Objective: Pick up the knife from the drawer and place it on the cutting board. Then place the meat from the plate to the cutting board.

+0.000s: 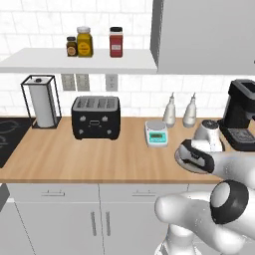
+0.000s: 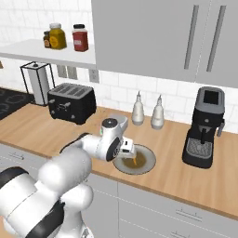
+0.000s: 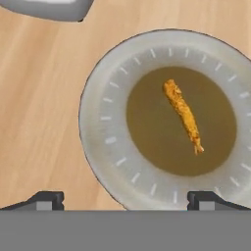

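A round white plate (image 3: 98, 127) with a brown centre lies on the wooden counter. On it rests the meat (image 3: 184, 115), a thin orange-brown strip. My gripper (image 3: 127, 201) hangs open straight above the plate, its fingertips wide apart with nothing between them. From the right base view the gripper (image 2: 129, 151) sits just over the plate's (image 2: 149, 162) left side, with the meat (image 2: 135, 161) below it. The knife and the cutting board are out of view.
A black toaster (image 1: 95, 117), a small kitchen scale (image 1: 156, 133) and two white bottles (image 1: 170, 110) stand behind the plate. The coffee machine (image 2: 203, 128) is at the right, a paper towel holder (image 1: 42, 102) and stove (image 1: 7, 137) at the left. Closed cabinet fronts run below the counter.
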